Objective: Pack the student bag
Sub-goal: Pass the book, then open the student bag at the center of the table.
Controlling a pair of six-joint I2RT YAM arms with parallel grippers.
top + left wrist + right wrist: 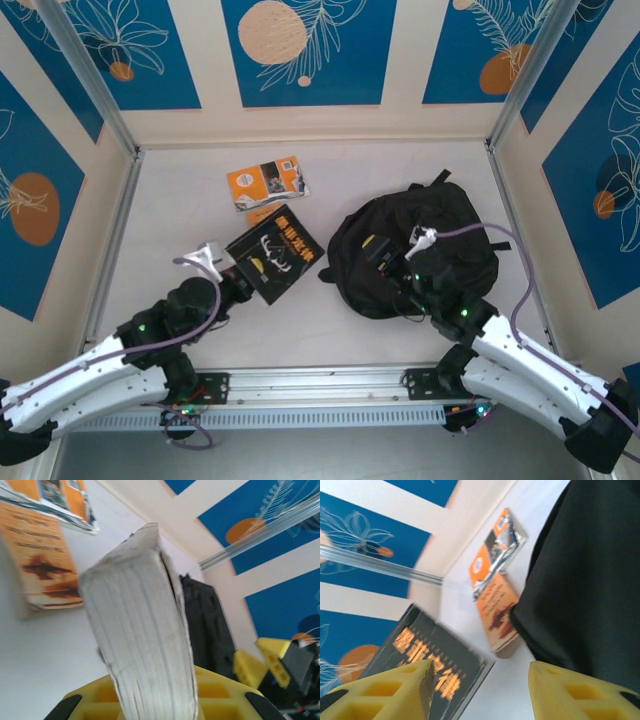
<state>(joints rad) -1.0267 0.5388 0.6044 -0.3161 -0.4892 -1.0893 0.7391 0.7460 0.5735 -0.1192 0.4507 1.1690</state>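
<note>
The left fingers point(225, 692) are closed on the black-covered book point(272, 262), at its near left corner. In the left wrist view the yellow pads press both sides of the thick block of white pages, and the page edge faces the camera. From above, the book looks tilted, but I cannot tell if it is fully off the counter point(180, 220).

The right fingers point(395, 692) are wide apart and hold nothing. In the view from above they hang over the near left part of the student bag point(425, 240). I cannot tell if they touch the fabric.

The student bag lies on the right half of the counter, a large black soft heap, just beside the black-covered book on its right. Behind the black-covered book, nearer the far wall, lies an orange book point(262, 212) flat on the counter. A glossy orange booklet point(267, 183) lies partly on top of its far end. Both are well apart from the student bag.

The left arm point(90, 375) reaches in from the near left corner, the right arm point(530, 375) from the near right.
</note>
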